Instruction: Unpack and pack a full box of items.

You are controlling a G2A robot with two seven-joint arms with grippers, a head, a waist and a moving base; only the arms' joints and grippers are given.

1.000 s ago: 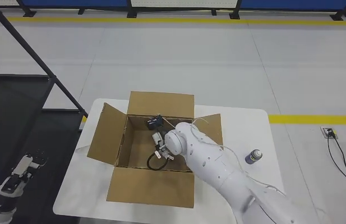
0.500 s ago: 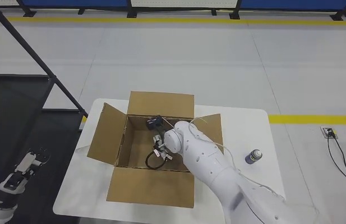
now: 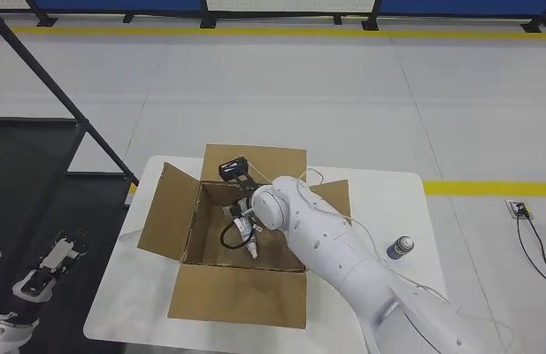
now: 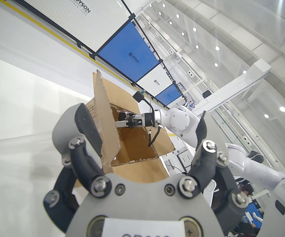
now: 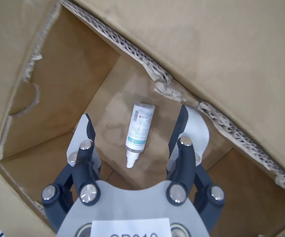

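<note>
An open cardboard box (image 3: 255, 163) stands on the white table (image 3: 388, 190) with its flaps spread out. My right gripper (image 3: 248, 243) is down inside the box and is open. In the right wrist view it (image 5: 135, 114) hovers over a small white spray bottle (image 5: 139, 130) that lies flat on the box floor (image 5: 122, 92), between the spread fingers. My left gripper (image 3: 60, 257) hangs off the table's left side, open and holding nothing. In the left wrist view it (image 4: 142, 115) faces the box (image 4: 105, 109), where the right gripper (image 4: 120, 123) shows.
A dark can with a silver top (image 3: 400, 247) stands on the table to the right of the box. A black frame post (image 3: 69, 106) slants behind the table's left corner. The box walls (image 5: 66, 57) close in around the right gripper.
The right gripper has swung toward the back left of the box, its wrist turning. The left gripper has drifted slightly right beside the table.
</note>
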